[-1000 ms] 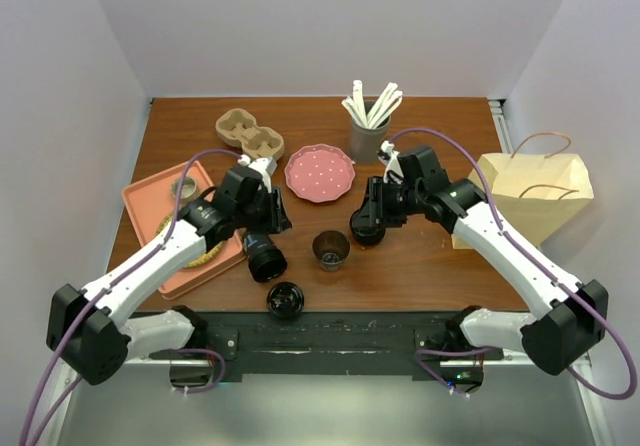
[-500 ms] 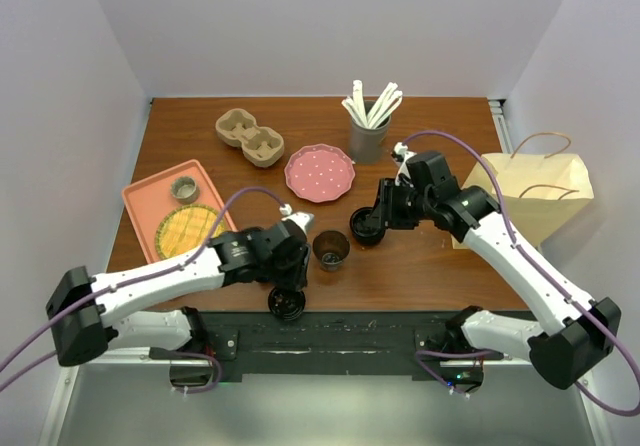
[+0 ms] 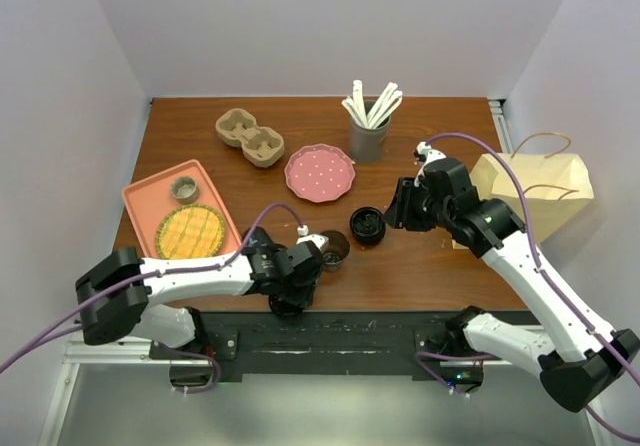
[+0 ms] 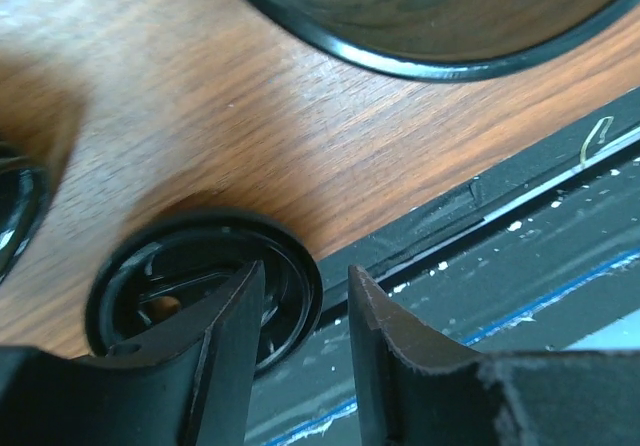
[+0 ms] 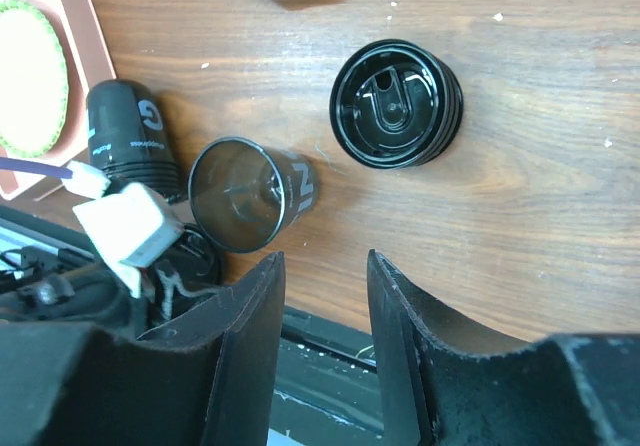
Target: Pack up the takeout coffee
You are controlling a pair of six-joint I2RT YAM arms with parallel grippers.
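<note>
Brown wooden table (image 3: 420,266): at its near edge the left gripper (image 4: 305,276) straddles the rim of a black lid (image 4: 190,276), fingers parted, one inside. Just right stands an open dark cup (image 3: 331,249), then a second lid (image 3: 367,225); the right gripper (image 5: 324,258) hovers spread beside it.

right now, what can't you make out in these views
- Top view: the near lid is mostly covered by the left gripper.
- Left wrist view: a dark round rim is cut off by the top edge, so which vessel it belongs to does not show.
- Right wrist view: the print on the black cup is too small to read.
- Top view: the inside of the paper bag does not show from this angle.
</note>
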